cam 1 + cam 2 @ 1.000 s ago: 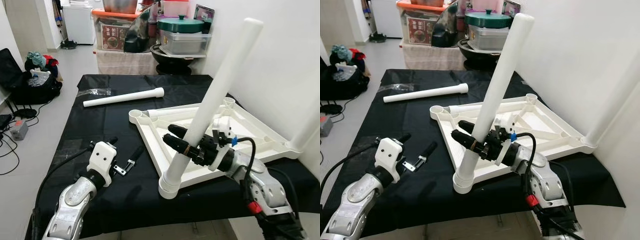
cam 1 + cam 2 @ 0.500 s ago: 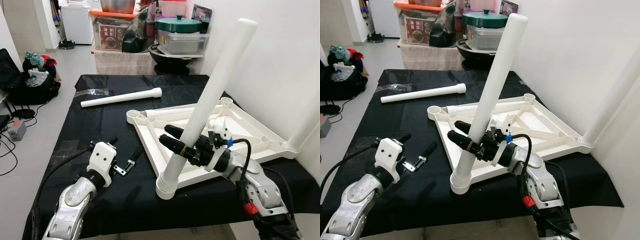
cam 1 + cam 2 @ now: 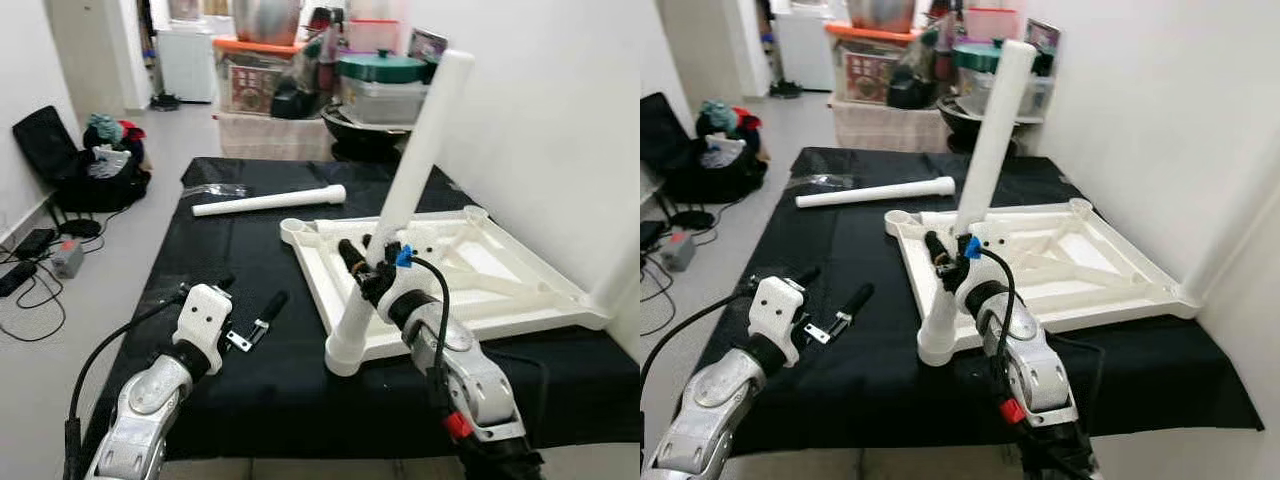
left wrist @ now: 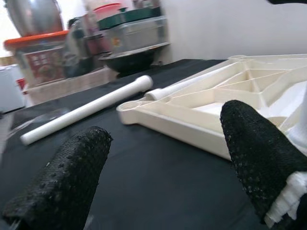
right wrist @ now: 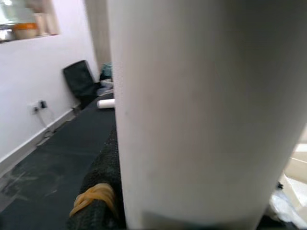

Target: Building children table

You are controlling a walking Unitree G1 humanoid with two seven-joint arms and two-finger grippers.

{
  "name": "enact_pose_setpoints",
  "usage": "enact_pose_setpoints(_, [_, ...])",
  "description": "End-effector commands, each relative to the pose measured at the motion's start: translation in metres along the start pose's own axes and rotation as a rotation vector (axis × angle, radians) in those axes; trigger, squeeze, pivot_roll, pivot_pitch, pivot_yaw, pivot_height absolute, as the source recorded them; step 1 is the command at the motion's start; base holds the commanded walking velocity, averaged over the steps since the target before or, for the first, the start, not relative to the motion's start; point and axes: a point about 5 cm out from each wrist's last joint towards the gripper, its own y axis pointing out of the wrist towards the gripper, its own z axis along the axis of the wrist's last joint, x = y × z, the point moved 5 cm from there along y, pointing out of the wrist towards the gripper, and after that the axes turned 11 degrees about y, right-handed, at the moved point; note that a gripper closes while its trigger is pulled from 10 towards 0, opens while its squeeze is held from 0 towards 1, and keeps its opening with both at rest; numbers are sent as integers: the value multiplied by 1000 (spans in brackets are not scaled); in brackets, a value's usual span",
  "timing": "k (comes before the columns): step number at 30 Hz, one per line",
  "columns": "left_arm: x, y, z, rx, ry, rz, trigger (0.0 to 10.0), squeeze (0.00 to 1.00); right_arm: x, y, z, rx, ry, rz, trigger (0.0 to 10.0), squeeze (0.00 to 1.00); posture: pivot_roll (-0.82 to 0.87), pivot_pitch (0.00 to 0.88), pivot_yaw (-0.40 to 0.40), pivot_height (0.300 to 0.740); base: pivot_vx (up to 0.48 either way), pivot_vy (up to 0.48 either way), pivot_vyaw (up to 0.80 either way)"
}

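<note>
- The right gripper [image 3: 362, 268] has its fingers [image 3: 349, 255] pinching a long white leg [image 3: 412, 168].
- The leg stands tilted, and its wide bottom end sits on the near corner of the white table top [image 3: 500, 290], just below the fingers.
- The white table top lies upside down on the black table [image 3: 230, 290], and its ribs show on the far side of the right fingers.
- In the right wrist view the leg [image 5: 201, 110] is very close, and one black finger [image 5: 103, 191] with a yellow band presses against it.
- The left gripper [image 3: 250, 315] hangs over the black table with its fingers [image 4: 72, 177] spread wide and nothing between them.
- The near edge of the white table top is just past the left fingertips, a little to their right.
- A second white leg [image 3: 268, 201] lies flat on the black table, far ahead of the left fingers and apart from the table top.
- Boxes and a pot with a green lid [image 3: 384, 68] stand beyond the far end of the table.
- A black bag [image 3: 75, 165] sits on the floor, well off to the left of the left fingers.
</note>
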Motion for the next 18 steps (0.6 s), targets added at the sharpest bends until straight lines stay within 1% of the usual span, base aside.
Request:
enact_pose_setpoints(1, [-3,-1,-2,-7,12,12,10000,0,64,-19,-68,-283,-49,-328,10000,0,103,0,-114,740,0,0,0])
enact_pose_setpoints(3, [-5,-1,-2,-10,14,23,10000,0,82,-22,-63,-258,-61,-471,10000,0,109,0,-120,740,0,0,0])
enact_pose_setpoints(4, [-5,-1,-2,-10,14,23,10000,0,82,-22,-63,-258,-61,-471,10000,0,109,0,-120,740,0,0,0])
enact_pose_setpoints(5, [-5,-1,-2,-11,15,27,10000,0,86,-23,-60,-248,-72,-515,10000,0,109,0,-120,740,0,0,0])
enact_pose_setpoints(9, [-7,-2,-3,-13,18,31,10000,0,88,-25,-59,-242,-94,-564,10000,0,111,0,-121,740,0,0,0])
enact_pose_setpoints(11, [-9,-2,-4,-15,22,37,10000,0,89,-27,-55,-227,-116,-632,10000,0,114,0,-120,740,0,0,0])
enact_pose_setpoints(18, [-10,-2,-3,-15,25,40,10000,0,86,-27,-48,-199,-136,-651,10000,0,111,0,-117,740,0,0,0])
